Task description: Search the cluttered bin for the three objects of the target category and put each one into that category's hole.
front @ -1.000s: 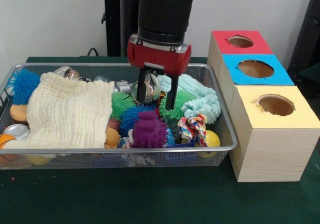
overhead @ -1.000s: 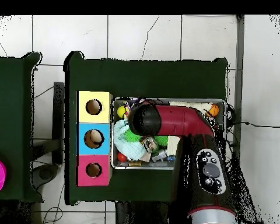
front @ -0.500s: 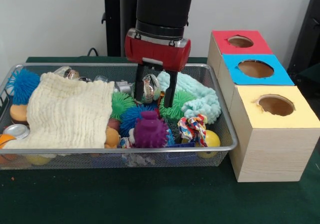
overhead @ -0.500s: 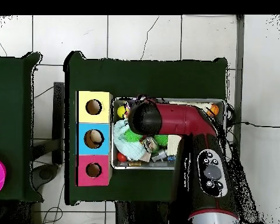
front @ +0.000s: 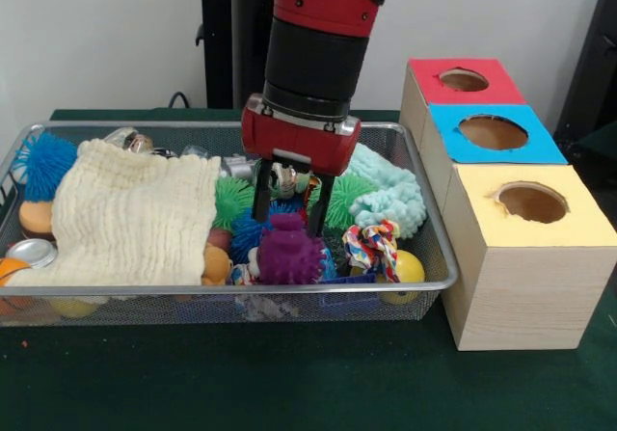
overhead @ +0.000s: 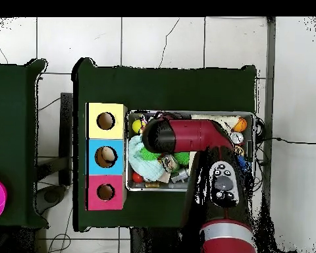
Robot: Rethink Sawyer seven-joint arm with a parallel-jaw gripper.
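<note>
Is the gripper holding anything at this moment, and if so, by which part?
Nothing is held. The gripper is open, its fingers hanging apart just above the purple spiky ball in the wire bin. A shiny metallic object shows behind the fingers, not gripped.

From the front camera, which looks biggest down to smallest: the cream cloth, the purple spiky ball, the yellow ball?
1. Cream cloth, largest by far.
2. Purple spiky ball.
3. Yellow ball, smallest as seen, though the rope toy partly hides it.
</note>
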